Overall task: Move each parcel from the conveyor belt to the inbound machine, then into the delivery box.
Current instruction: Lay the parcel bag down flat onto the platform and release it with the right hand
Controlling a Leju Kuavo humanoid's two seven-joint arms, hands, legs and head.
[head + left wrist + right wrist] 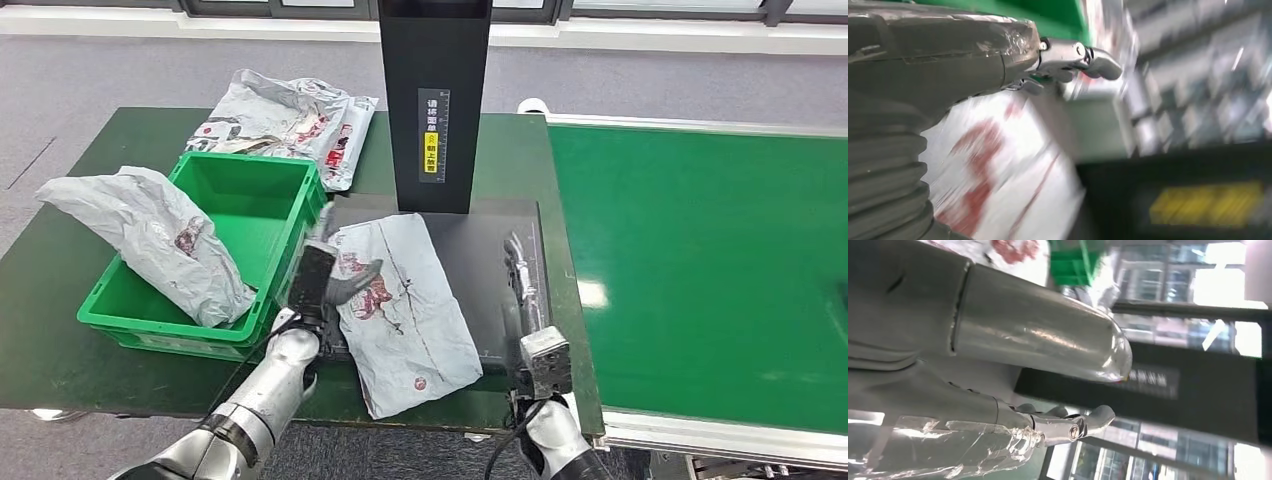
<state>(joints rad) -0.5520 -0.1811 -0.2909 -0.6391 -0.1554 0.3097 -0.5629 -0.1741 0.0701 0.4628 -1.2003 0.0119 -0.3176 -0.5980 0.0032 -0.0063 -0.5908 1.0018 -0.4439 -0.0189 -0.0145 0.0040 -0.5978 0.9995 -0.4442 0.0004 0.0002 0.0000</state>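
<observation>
A grey parcel [405,310] with red print lies flat on the black platform of the inbound machine [490,260], under its black column [435,100]. My left hand [325,275] is at the parcel's left edge, beside the green delivery box [175,325]. Its thumb lies over the parcel's edge, and I cannot tell whether it grips. In the blurred left wrist view the left hand [948,60] stretches its fingers [1083,57] out above the parcel [998,190]. My right hand [522,285] moves above the platform's right side, fingers [1073,427] straight, holding nothing.
One grey parcel [165,240] leans inside the delivery box over its left wall. Another parcel [290,120] lies on the dark table behind the box. The green conveyor belt [700,270] runs along the right with no parcel on it.
</observation>
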